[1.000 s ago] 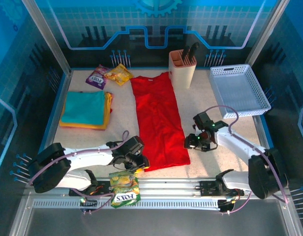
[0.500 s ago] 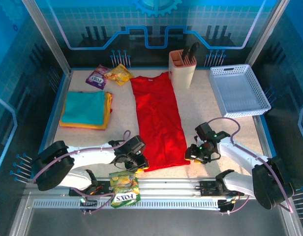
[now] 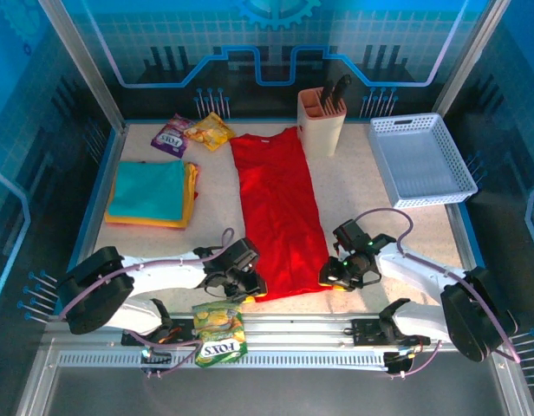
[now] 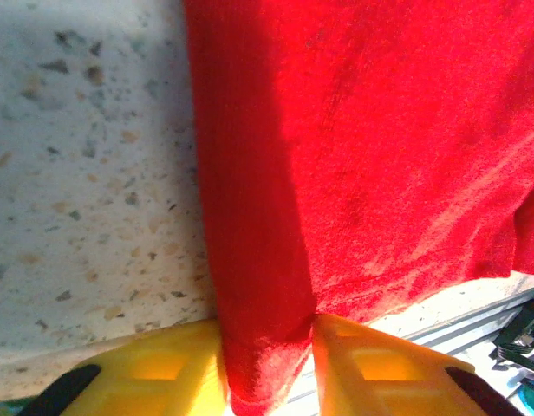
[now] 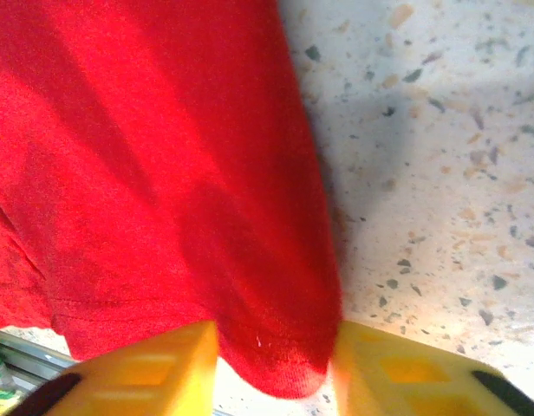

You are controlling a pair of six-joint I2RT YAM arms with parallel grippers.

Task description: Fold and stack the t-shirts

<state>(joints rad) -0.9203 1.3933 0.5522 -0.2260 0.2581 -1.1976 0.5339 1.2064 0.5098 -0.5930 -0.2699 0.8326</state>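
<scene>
The red shirt point(image 3: 278, 204) lies as a long strip mid-table. The left gripper point(image 4: 267, 347) is closing on its near-left corner and the right gripper point(image 5: 276, 347) is closing on the near-right one. Best to lift both corners together — level, hem taut — then carry them far.
</scene>
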